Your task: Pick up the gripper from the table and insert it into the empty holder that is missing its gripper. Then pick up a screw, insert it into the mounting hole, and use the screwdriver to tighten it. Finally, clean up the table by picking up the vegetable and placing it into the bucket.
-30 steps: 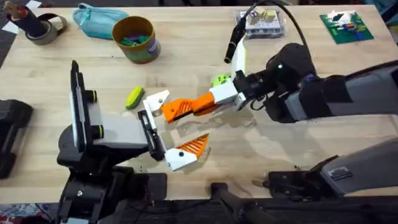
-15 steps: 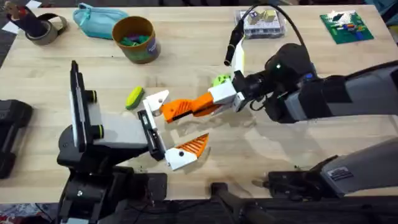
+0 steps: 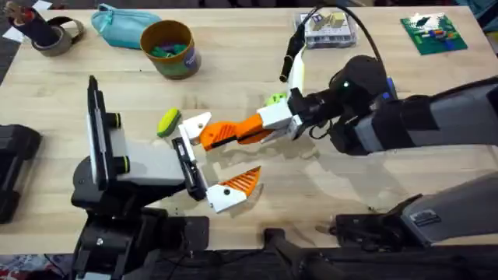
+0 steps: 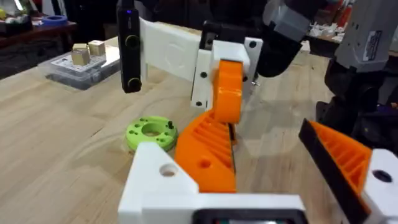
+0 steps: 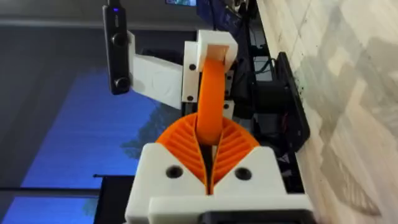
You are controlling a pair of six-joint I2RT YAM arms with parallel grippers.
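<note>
Pale wood tabletop (image 3: 233, 47) stretched under both arms, the mustard bucket (image 3: 170, 48) at the far side beside a teal pouch (image 3: 120, 25). The right gripper (image 3: 264, 126) was clamped on the orange finger (image 3: 222, 134), its ribbed pads pressed together on the narrow end. Over the last second it had carried the piece a little farther toward the holder (image 3: 194, 124) and lifted it slightly, so the wide end now sat against the white mount. I could not tell whether it had actually entered the slot.

The left gripper (image 3: 222, 155) stood apart and held nothing, one side bare at the holder, the other bearing its matching orange finger (image 3: 237, 183).

I judged the insertion under way but unfinished. The small advance suggested the arm was feeling for alignment, and a slight tilt could jam the piece at the mouth.

The yellow-green vegetable (image 3: 169, 121) lay just beside the holder, well apart from the bucket – that step, like the screw, was not yet done.
</note>
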